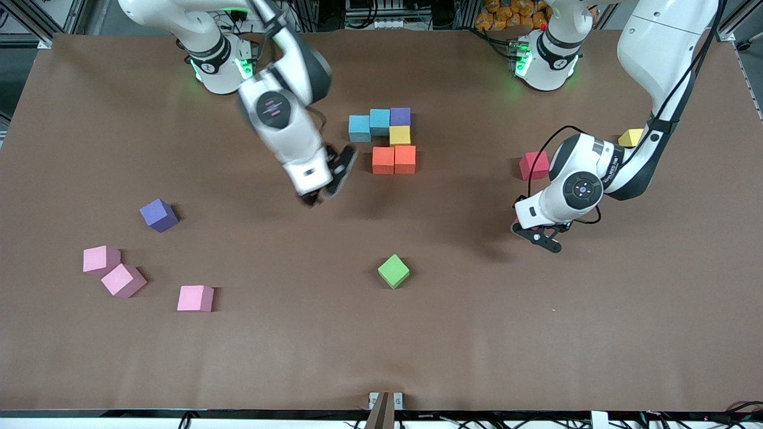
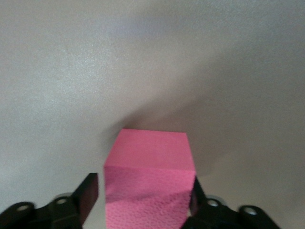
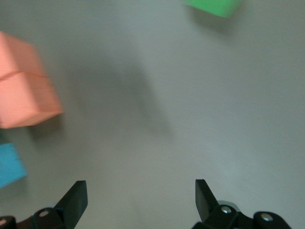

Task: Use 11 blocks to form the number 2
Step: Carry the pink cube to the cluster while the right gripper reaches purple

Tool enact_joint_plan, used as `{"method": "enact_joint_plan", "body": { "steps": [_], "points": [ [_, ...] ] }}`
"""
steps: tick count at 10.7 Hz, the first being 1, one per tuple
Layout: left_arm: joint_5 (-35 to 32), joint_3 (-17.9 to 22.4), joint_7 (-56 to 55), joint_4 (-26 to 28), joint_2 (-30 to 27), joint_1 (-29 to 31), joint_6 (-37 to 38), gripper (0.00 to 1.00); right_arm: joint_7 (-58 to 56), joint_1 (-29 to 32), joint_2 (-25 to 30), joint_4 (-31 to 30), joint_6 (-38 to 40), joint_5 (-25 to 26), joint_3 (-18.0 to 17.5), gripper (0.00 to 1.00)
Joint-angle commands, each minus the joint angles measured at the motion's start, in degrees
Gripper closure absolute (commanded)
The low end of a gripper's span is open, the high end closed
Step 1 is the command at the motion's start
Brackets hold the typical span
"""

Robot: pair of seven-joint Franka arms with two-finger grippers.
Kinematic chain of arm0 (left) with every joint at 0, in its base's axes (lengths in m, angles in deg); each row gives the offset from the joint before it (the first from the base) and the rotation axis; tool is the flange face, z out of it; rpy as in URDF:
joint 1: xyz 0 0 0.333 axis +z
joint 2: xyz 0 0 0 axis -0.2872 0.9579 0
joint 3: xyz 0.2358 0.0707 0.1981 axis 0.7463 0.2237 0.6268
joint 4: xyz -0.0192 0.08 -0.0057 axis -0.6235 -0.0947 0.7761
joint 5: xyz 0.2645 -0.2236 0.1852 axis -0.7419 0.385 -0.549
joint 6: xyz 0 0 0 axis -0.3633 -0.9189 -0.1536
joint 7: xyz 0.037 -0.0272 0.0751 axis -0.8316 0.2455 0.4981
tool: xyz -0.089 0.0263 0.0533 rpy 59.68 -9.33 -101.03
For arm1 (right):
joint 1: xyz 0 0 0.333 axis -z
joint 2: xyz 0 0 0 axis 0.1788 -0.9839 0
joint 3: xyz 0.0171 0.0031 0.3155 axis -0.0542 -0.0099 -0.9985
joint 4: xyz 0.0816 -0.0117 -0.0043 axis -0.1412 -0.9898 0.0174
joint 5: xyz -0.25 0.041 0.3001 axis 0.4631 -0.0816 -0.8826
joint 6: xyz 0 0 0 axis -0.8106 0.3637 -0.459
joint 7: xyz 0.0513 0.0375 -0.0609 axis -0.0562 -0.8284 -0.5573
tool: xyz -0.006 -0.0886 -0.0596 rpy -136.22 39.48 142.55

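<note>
Left end effector [image 1: 539,237] — low over the surface [image 1: 536,333] toward the left arm's end, fingers [image 2: 88,193] straddling a pink block [image 2: 150,183]. The fingers are still wide apart and only closing, so the grip is not yet complete.

Right end effector [image 1: 319,193] — fingers apart, empty, in the air over bare surface just beside the orange pair [image 1: 394,159].

Step in hand, as judged: grasping the pink block. Done well, the fingers close square on opposite faces, centred, before any lift — foam gives, so a light squeeze should serve.

Blocks: matte cubes of equal size. Six form the started figure near the bases: two light blue [image 1: 369,124], purple [image 1: 400,116], yellow [image 1: 400,135], the orange pair. Loose: green [image 1: 393,271], red [image 1: 533,165], a second yellow [image 1: 630,137], a second purple [image 1: 158,215], three pale pink [image 1: 123,280].
</note>
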Motion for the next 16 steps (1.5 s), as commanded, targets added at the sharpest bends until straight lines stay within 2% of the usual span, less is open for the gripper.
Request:
{"method": "enact_joint_plan", "body": {
  "steps": [1, 3, 5, 7, 9, 11, 13, 16],
  "points": [
    [-0.97, -0.42, -3.12, 1.23, -0.98, 0.25, -0.65, 0.91, -0.27, 11.46, -1.59, 6.04, 4.47, 2.29, -1.01, 0.0],
    [-0.97, -2.78, -7.6, -0.52, -1.06, -0.37, -0.39, 0.92, -3.14, 19.55, -3.44, 7.11, 4.74, 2.39, -1.09, 0.0],
    [-0.09, -6.73, -13.92, -4.03, -0.98, -0.89, 1.61, 0.92, -14.89, 24.22, -7.21, 11.58, 4.91, 2.56, -1.01, 0.0],
    [0.0, -8.68, -24.45, -6.24, -0.71, -4.04, 3.04, 0.98, -19.5, 30.98, -8.98, 11.6, 5.7, 2.47, -1.01, 0.0],
    [0.78, -8.86, -36.31, -9.04, -0.19, -10.01, 4.26, 0.98, -20.05, 36.18, -9.16, 8.72, 8.51, 1.86, -1.1, 0.0],
    [4.82, -8.68, -48.7, -15.09, 1.82, -17.48, 8.29, 0.98, -16.64, 39.44, -8.9, 5.2, 7.29, 1.77, -1.01, 0.0],
    [10.96, -8.68, -60.22, -18.8, 2.89, -20.48, 9.37, 0.98, -15.82, 41.73, -7.15, -0.33, 3.0, 1.77, -1.01, 0.0],
    [17.39, -8.6, -78.74, -21.18, 4.46, -25.75, 8.75, 0.98, -16.18, 43.49, -6.7, -7.1, -6.22, 1.77, -0.75, 0.0]
  ]
}}
